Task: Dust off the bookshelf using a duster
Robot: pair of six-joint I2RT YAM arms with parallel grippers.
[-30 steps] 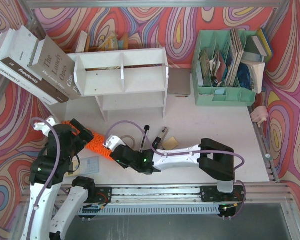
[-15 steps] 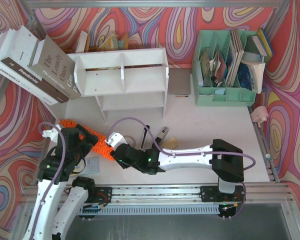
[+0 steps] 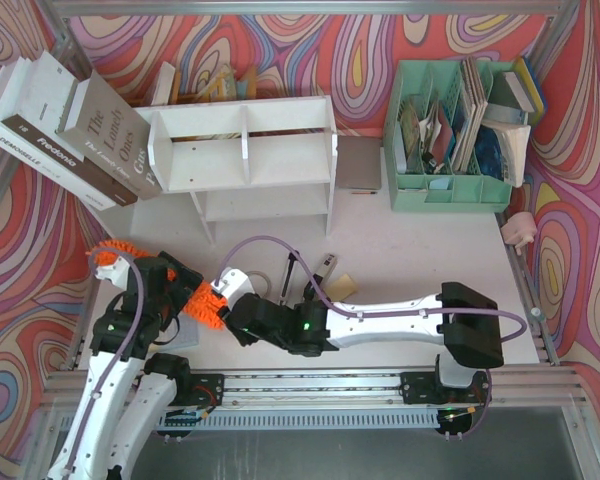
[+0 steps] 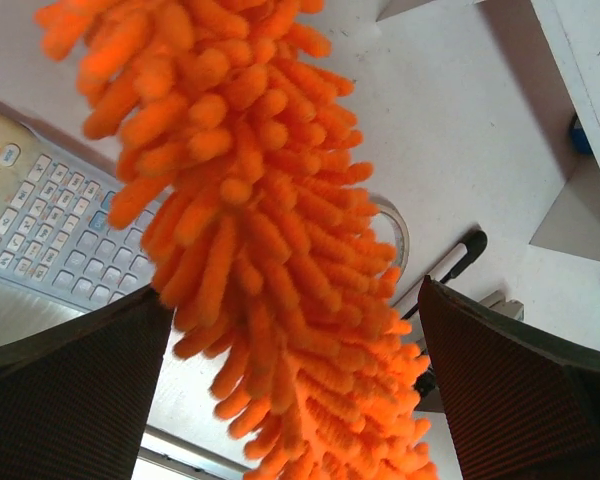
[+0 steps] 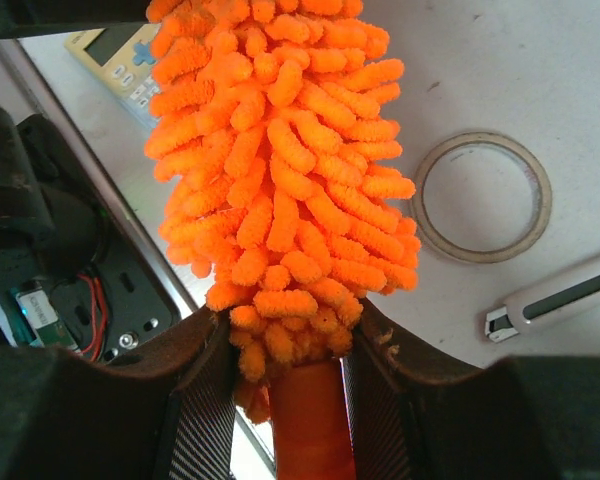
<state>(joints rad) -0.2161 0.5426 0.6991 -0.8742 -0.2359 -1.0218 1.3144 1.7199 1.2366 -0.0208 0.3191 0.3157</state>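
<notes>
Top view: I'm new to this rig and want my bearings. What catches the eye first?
The shaggy orange duster at the front left of the table, its handle gripped by the right claw while the left claw stands open around its strands. Behind it stands the white bookshelf, with large books tilted at its left side.

The duster (image 5: pixel 290 170) is bright orange throughout, shaggy strands and smooth handle (image 5: pixel 310 425) alike. The bookshelf (image 3: pixel 242 150) is plain white, and so is the desk (image 3: pixel 420 250). The backdrop (image 3: pixel 380 45) swirls in red, pink, purple, blue and yellow bands. The slotted organizer (image 3: pixel 450 190) is mint green. One leaning book (image 3: pixel 110 135) has a grey cover with whitish lettering. The right arm (image 3: pixel 380 318) is white with black joints and a lilac cable (image 3: pixel 265 238); the right claw (image 5: pixel 290 330) is black, its inner faces finely ribbed. The calculator (image 4: pixel 40 230) is pale grey
</notes>
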